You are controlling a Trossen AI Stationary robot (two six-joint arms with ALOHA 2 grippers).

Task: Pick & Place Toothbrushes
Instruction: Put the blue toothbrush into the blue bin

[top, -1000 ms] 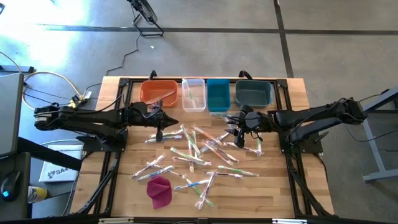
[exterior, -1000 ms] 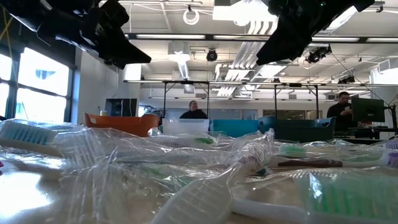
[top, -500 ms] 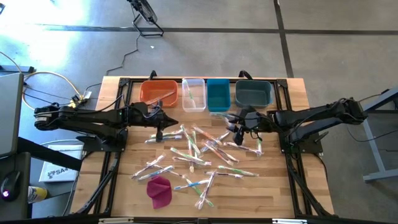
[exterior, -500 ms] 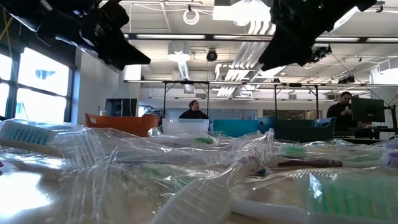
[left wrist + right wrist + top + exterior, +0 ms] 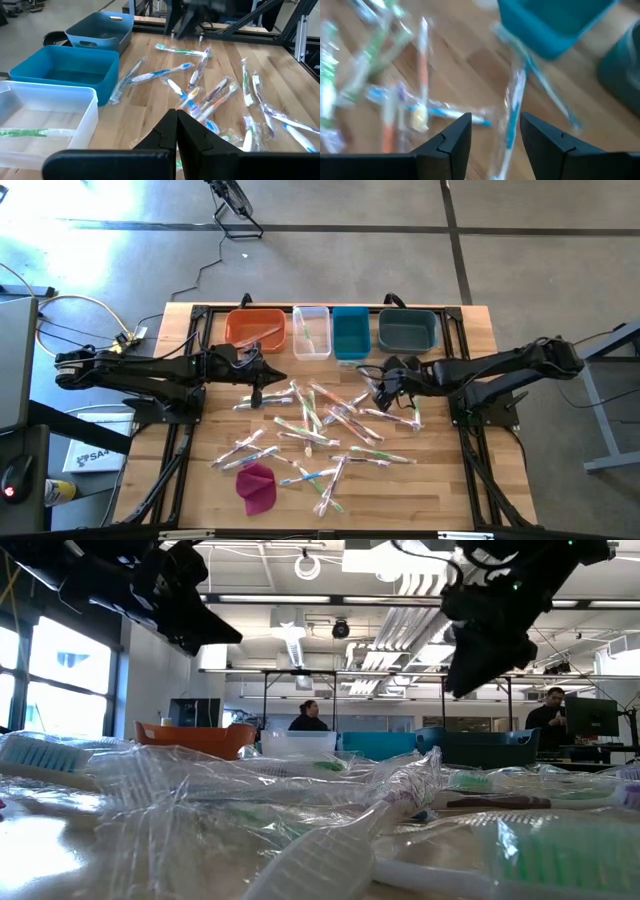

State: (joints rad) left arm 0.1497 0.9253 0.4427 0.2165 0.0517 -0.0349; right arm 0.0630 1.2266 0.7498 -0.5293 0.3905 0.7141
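Observation:
Several wrapped toothbrushes (image 5: 320, 425) lie flat and scattered on the middle of the wooden table, with pink, green, blue and white handles; they also fill the low view (image 5: 300, 800). One green toothbrush (image 5: 35, 132) lies in the clear bin. My right gripper (image 5: 381, 387) (image 5: 495, 131) is open and hovers above a blue toothbrush (image 5: 512, 115) near the teal bin, touching nothing. My left gripper (image 5: 262, 380) (image 5: 176, 125) is shut and empty, held above the pile's left far part.
Along the far edge stand an orange bin (image 5: 255, 330), a clear bin (image 5: 311, 330), a teal bin (image 5: 350, 332) and a dark blue-grey bin (image 5: 407, 330). A magenta cloth lump (image 5: 257, 485) lies near the front left. People stand in the room behind.
My right gripper has moved down, closer to the toothbrushes in front of the teal bin. My left arm has kept still, and the toothbrushes lie as before.

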